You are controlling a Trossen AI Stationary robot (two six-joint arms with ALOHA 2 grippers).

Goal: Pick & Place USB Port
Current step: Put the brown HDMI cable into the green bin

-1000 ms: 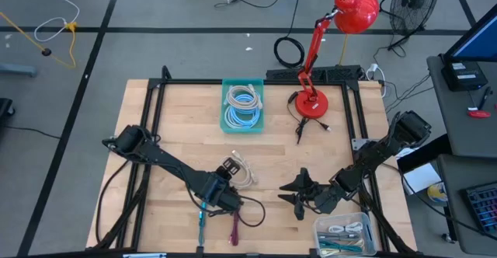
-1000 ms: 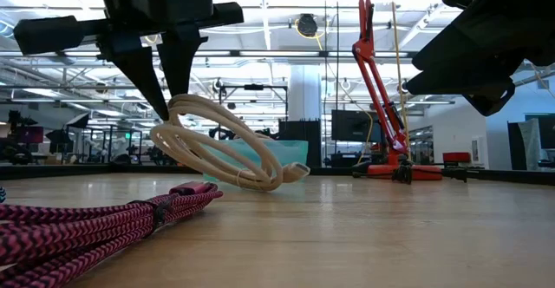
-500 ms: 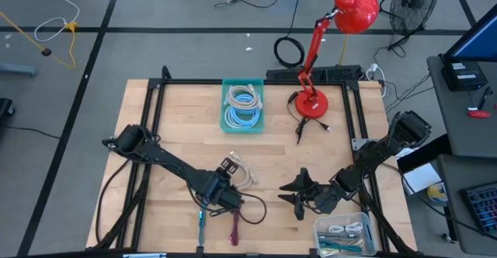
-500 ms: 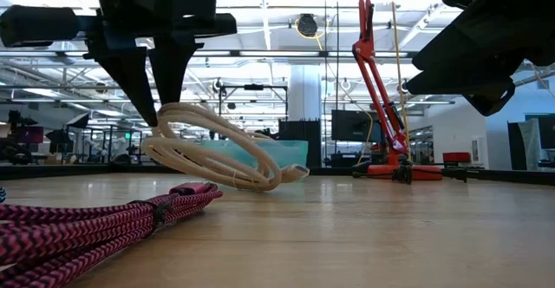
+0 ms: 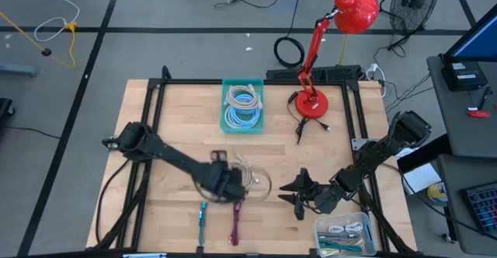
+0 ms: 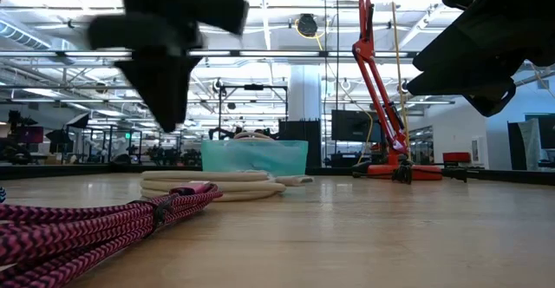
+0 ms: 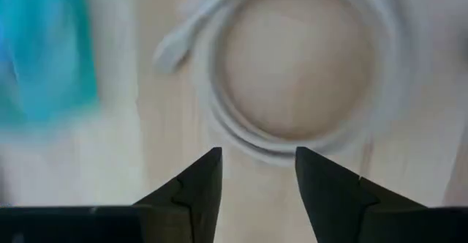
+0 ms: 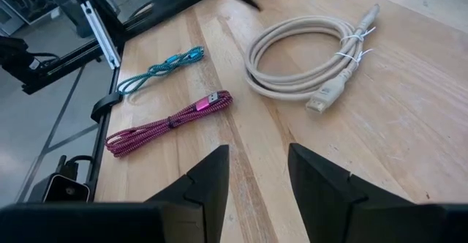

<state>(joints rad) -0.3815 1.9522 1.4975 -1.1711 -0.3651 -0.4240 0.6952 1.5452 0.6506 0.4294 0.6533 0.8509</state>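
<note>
A coiled beige USB cable (image 5: 251,177) lies flat on the wooden table, its plug end (image 8: 320,101) resting on the wood. My left gripper (image 7: 256,171) hangs open above the coil's left rim and touches nothing. My right gripper (image 8: 257,171) waits open and empty to the right of the coil, near the table's near edge (image 5: 299,193). A pink braided cable (image 8: 168,122) and a teal braided cable (image 8: 161,69) lie side by side toward the near edge.
A teal bin (image 5: 243,105) with coiled pale cables stands at the far middle. A red desk lamp (image 5: 314,102) stands far right. A clear box (image 5: 344,235) of cables sits at the near right corner. A black frame borders the table.
My left gripper has let go of the beige coil and rolled about its own axis while shifting slightly toward the table's right. The coil, which was tipped up with its left side lifted, has dropped and now lies flat on the table.
</note>
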